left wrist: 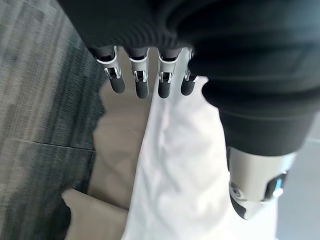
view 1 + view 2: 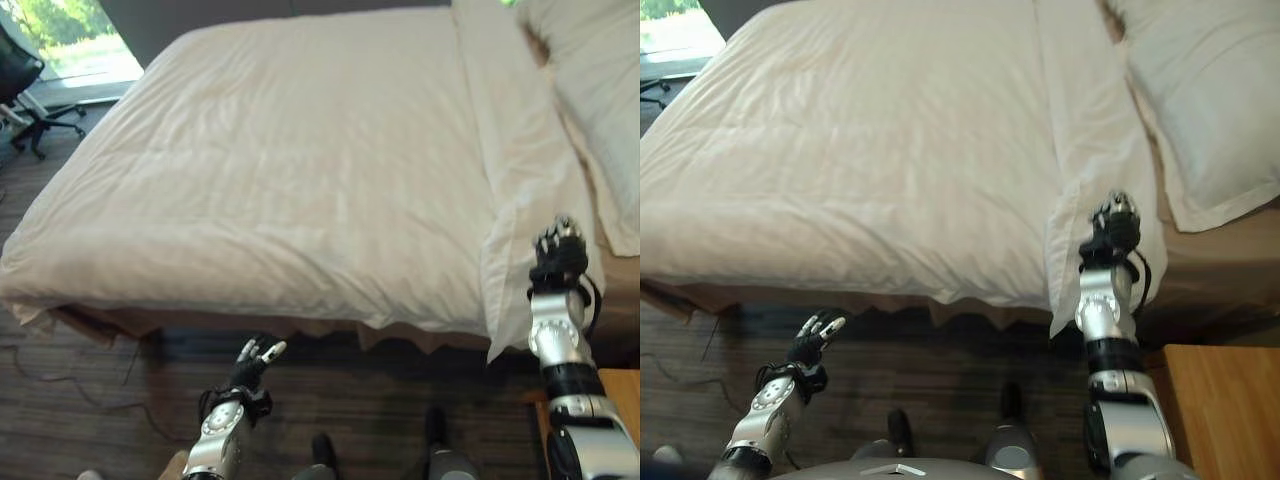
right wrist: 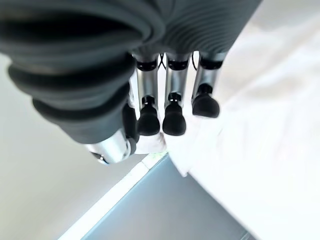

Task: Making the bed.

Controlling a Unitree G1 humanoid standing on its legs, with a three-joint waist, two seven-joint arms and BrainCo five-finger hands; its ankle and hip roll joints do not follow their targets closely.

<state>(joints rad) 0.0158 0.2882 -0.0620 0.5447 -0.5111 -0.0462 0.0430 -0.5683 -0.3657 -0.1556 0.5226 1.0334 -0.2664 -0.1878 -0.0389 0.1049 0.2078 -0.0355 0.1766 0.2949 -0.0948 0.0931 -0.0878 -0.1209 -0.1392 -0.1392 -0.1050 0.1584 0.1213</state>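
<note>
the folded duvet edge point(image 2: 520, 250) at the bed's point(image 2: 200, 322) near side is pinched by the right hand point(image 2: 560, 255), likely for straightening; the left hand point(image 2: 255, 362) is held low, fingers relaxed.

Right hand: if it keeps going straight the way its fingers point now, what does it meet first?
Most likely the folded-back edge of the white duvet. The right hand points up along that fold at the bed's near edge, with the pillow farther along. Depth is unclear, so it may already be touching the cloth.
</note>
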